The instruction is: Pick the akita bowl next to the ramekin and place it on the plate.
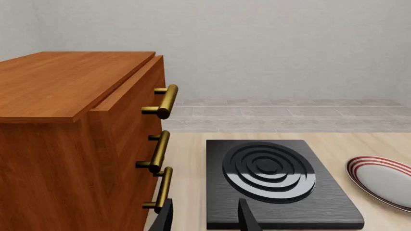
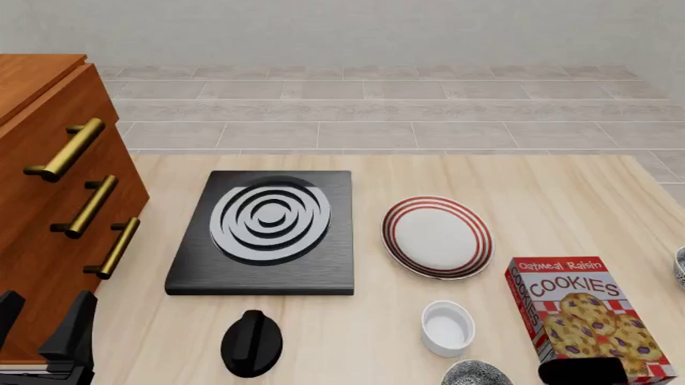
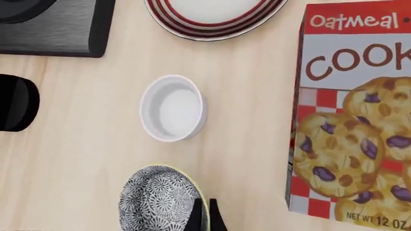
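Note:
The akita bowl (image 3: pixel 157 202), grey-white with a dark speckled pattern, stands on the table next to the white ramekin (image 3: pixel 172 108). It shows at the near edge of the front view (image 2: pixel 474 374), just below the ramekin (image 2: pixel 447 327). My right gripper (image 3: pixel 205 219) is shut on the bowl's rim, one finger inside and one outside. The red-ringed plate (image 2: pixel 437 237) lies beyond the ramekin, and shows too in the right wrist view (image 3: pixel 212 19). My left gripper (image 1: pixel 205 219) is open and holds nothing, near the cabinet (image 2: pixel 43 321).
A cookie box (image 2: pixel 589 317) lies right of the ramekin and bowl. The black stove burner (image 2: pixel 268 228) sits left of the plate, with a black knob (image 2: pixel 252 343) in front of it. A wooden drawer cabinet (image 2: pixel 54 184) fills the left side. Another dish (image 2: pixel 679 269) peeks in at the right edge.

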